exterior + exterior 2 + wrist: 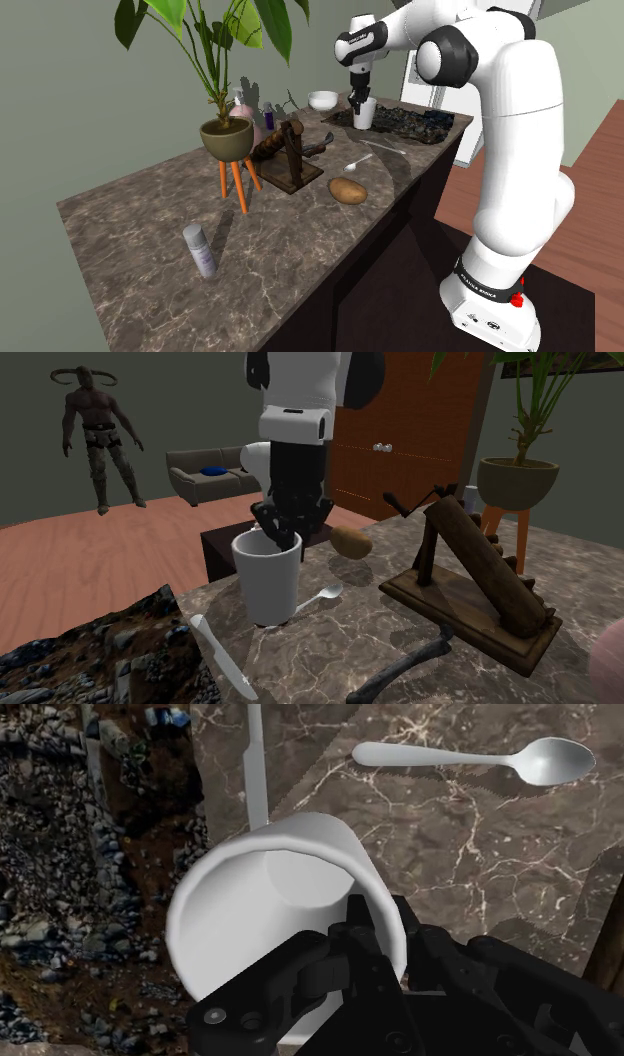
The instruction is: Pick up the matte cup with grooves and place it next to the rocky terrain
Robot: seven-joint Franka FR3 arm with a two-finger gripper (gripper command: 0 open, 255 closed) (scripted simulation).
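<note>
Cup (250,914) rim clasped by gripper (385,939).

The white arm (515,130) stands tall, bends over at the top and reaches out to the shoulder view's left, and its last part turns to point straight down. The black gripper (361,95) hangs at the end of it, low down, with its fingers pointing down too. In the wrist view the two fingers (358,934) are close together, one inside the cup (240,904) and one outside, and they pinch its wall between them.
</note>
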